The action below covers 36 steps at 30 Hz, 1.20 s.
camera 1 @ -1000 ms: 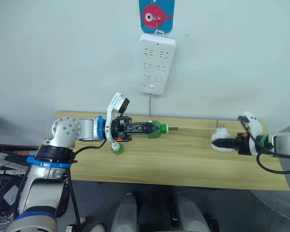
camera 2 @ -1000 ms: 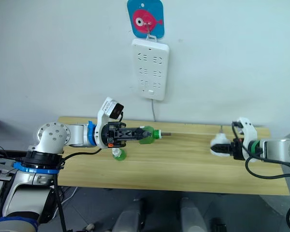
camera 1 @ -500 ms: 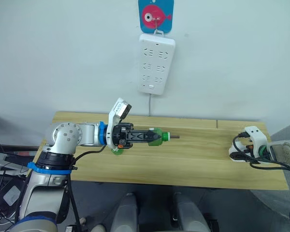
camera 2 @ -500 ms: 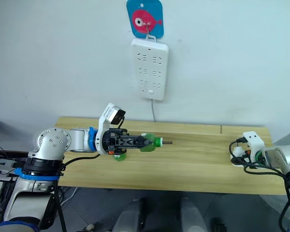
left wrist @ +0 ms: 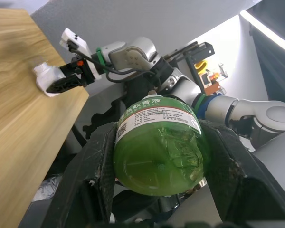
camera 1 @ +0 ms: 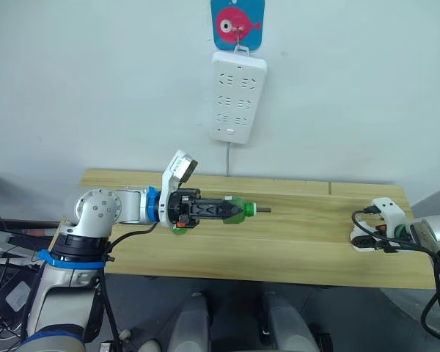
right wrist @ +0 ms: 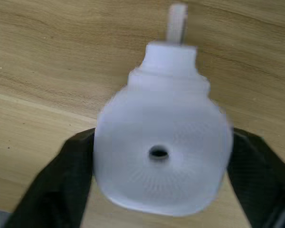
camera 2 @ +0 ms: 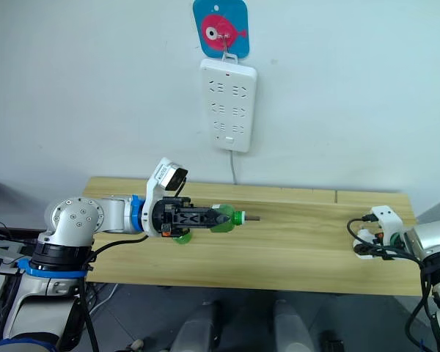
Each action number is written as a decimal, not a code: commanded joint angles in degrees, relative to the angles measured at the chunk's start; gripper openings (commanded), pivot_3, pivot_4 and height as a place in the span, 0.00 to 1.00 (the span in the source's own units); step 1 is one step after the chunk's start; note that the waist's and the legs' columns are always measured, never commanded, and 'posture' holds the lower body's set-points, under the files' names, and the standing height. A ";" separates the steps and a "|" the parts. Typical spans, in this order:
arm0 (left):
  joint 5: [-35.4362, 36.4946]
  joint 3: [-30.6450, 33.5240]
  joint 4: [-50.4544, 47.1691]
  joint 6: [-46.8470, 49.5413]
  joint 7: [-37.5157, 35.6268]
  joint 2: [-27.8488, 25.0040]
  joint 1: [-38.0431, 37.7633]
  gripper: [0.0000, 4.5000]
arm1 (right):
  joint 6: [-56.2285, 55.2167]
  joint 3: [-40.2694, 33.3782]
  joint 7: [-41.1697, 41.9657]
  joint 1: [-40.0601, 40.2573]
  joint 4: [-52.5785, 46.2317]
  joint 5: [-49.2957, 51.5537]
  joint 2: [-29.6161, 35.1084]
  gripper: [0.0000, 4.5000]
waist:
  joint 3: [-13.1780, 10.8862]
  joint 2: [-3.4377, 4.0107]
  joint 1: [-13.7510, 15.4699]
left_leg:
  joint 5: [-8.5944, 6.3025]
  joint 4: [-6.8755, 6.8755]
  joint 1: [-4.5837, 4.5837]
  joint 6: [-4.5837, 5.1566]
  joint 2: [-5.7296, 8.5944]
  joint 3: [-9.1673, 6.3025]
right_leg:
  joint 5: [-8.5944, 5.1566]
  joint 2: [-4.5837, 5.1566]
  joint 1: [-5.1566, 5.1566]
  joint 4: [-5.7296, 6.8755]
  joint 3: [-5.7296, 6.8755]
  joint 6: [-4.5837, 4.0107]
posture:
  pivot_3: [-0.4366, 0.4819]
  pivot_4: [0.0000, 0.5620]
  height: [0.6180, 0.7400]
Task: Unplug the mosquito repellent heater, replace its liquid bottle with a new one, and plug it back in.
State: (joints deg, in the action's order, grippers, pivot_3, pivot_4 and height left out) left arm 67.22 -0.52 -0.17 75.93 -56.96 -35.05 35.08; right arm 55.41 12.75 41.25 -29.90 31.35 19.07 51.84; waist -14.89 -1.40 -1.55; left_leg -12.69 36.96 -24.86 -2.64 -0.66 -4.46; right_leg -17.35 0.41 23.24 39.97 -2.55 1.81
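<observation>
— What surrounds the work?
— Pale wall behind a wooden table point(camera 1: 293, 242); one long white power strip point(camera 1: 237, 97) hangs on the wall from a blue plaque with a pink fish point(camera 1: 237, 23), its cord dropping behind the table's far edge; nothing lies on the boards between the two arms

— And the left pincer?
— The left gripper point(camera 1: 218, 210) reaches out level over the table's left half, its two black fingers point(left wrist: 92, 183) pinching a green liquid bottle point(left wrist: 157, 148) by the body; the labelled neck, green cap and thin wick point toward the robot's right; just under the wrist a second green bottle point(camera 1: 177, 229) shows in part on the table, half hidden by the arm

— Where is the heater?
— At the table's right end, about midway between the front and back edges; the mosquito repellent heater point(right wrist: 161, 146) sits between the right gripper point(right wrist: 164, 190) and its two black fingers point(right wrist: 69, 178), which press against both rounded sides; the round vent hole faces the wrist camera and the plug end points away over the wood; whether it rests on the table or hangs just above, I cannot tell

— Is it well apart from the held bottle?
— Yes, most of the table's width lies between them

— The count?
— Two green bottles, one heater, one power strip, two arms
</observation>
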 commanded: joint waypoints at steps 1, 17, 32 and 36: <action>-0.79 0.44 -0.50 -0.51 -2.03 -0.04 0.61 0.50 | 0.11 -3.05 1.39 -0.17 -0.67 -1.13 0.93 0.99 | 0.00 0.00 -0.02 | 0.00 0.00 0.00 0.00 0.00 0.00 | 0.00 0.00 0.00 0.00 0.00 0.00 | 0.55 0.47 1.00; -10.23 0.99 -1.90 -12.11 -3.25 3.46 0.93 0.50 | 16.10 -25.51 1.68 2.02 -29.14 9.63 1.82 0.99 | -0.10 0.18 -0.26 | 0.00 0.01 0.02 -0.01 -0.02 -0.03 | 0.00 0.00 -0.04 -0.01 0.03 0.00 | 0.49 0.44 1.00; -41.52 -5.18 -5.20 -58.90 8.28 18.15 -5.61 0.50 | 37.09 -71.67 -43.40 -3.83 -64.02 43.50 -64.02 0.99 | 0.02 0.38 -0.11 | 0.09 -0.13 0.00 -0.18 0.16 0.02 | 0.02 0.48 0.03 0.05 0.06 -0.01 | 0.49 0.40 1.00; -43.56 -7.58 -5.87 -62.00 8.21 20.23 -6.23 0.50 | 30.34 -65.96 -59.14 -0.74 -64.12 58.85 -69.22 0.99 | 0.05 0.41 -0.26 | 0.08 -0.08 0.00 -0.16 0.31 0.11 | 0.03 0.52 0.00 0.04 0.03 0.02 | 0.49 0.39 1.00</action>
State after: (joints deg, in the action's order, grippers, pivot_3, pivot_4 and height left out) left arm 24.19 -7.04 -3.89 15.92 -48.85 -15.86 29.02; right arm 89.83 -56.43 -11.16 -32.26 -31.39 69.05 -8.29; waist -14.85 -0.99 -1.81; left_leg -12.60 36.87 -24.86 -2.80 -0.35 -4.35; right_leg -17.32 0.93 23.25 40.02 -2.52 1.83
